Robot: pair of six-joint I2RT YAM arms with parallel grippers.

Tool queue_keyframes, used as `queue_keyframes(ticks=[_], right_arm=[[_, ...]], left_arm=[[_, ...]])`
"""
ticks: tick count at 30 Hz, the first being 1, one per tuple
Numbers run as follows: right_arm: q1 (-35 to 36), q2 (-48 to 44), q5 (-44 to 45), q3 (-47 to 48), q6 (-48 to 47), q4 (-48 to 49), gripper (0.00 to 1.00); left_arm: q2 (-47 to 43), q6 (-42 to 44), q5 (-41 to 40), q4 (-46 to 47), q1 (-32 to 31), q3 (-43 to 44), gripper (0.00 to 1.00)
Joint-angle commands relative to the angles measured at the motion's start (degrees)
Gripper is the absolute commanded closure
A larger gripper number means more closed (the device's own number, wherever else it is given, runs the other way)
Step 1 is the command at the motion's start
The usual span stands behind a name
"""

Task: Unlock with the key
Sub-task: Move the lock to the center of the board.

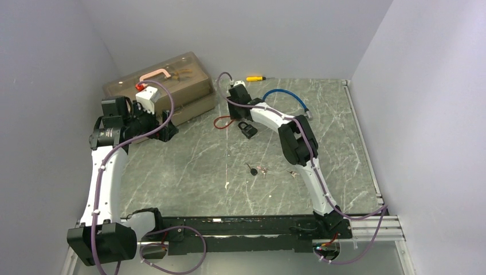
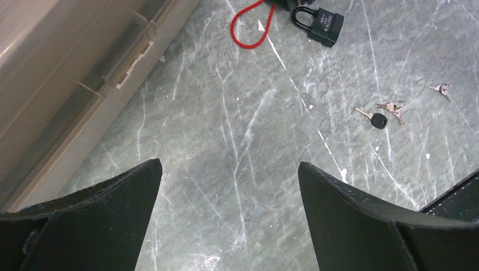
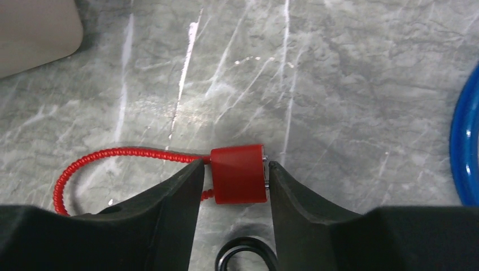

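1. right gripper [image 3: 236, 165]: fingers abt half closed, one against each side of the red lock [image 3: 238, 182]. Gripped it at far-ctr of table [image 1: 344, 143], just right of the box.
2. red lock: small red block w/ metal edge on its right side. Whether it sat on the table or just above it couldn't be told.
3. red cable [image 3: 107, 157]: ran left from the lock, then looped back over the table.
4. black padlock [image 1: 247, 129]: lay flat, shackle shut, just beside the red cable on its near-right side.
5. black-headed key [image 2: 378, 120]: lay mid-table, well apart from both locks; silver keys [image 2: 396, 107] lay just right of it on their own ring.
6. small key bunch [image 2: 442, 88]: lay right of item 5, separate.
7. left gripper [image 2: 229, 164]: fingers fully spread, held nothing. Hovered over bare table beside the box front.
8. box [image 1: 166, 83]: clear brownish plastic w/ pink handle, lid shut, far-left of table.
9. blue cable [image 1: 283, 93]: curved loop, far side, right of the right gripper.
10. screwdriver [image 1: 255, 78]: yellow handle, at far table edge.
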Motion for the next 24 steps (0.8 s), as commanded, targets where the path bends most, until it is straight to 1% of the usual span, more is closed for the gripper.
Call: queue_keyframes(ticks=[1, 3, 7, 12, 17, 18, 21, 24], right_arm=[[2.3, -0.6, -1.1, -1.4, -0.3, 0.1, 0.54], [3.6, -2.3, -0.2, -4.3, 0.1, 0.9, 0.57], [6.4, -7.7, 0.8, -13.5, 2.5, 3.5, 0.62], [11.2, -16.5, 1.8, -29.8, 5.5, 9.7, 0.63], [16.6, -22.1, 3.4, -37.1, 9.9, 9.7, 0.66], [17.7, -22.9, 3.9, -38.2, 10.4, 9.7, 0.65], [19.7, -24.6, 3.7, -40.0, 12.6, 9.6, 0.54], [19.6, -26.0, 3.4, -38.2, 12.6, 7.7, 0.45]], left_arm=[[-1.9, 1.0, -0.3, -1.0, 0.2, -0.3, 0.01], [-2.4, 1.3, -0.7, -1.4, 0.1, -0.5, 0.01], [-3.7, 1.6, -1.1, -1.9, 0.2, -0.8, 0.01], [-5.2, 2.1, -1.2, -2.3, 0.2, -1.7, 0.01], [-6.3, 2.5, -0.9, -2.8, 0.1, -2.1, 0.01], [-6.5, 2.6, -0.8, -2.8, 0.2, -2.3, 0.02], [-6.5, 2.5, -0.7, -2.4, 0.2, -2.7, 0.01], [-5.9, 2.4, -0.6, -2.9, 0.2, -2.3, 0.02]])
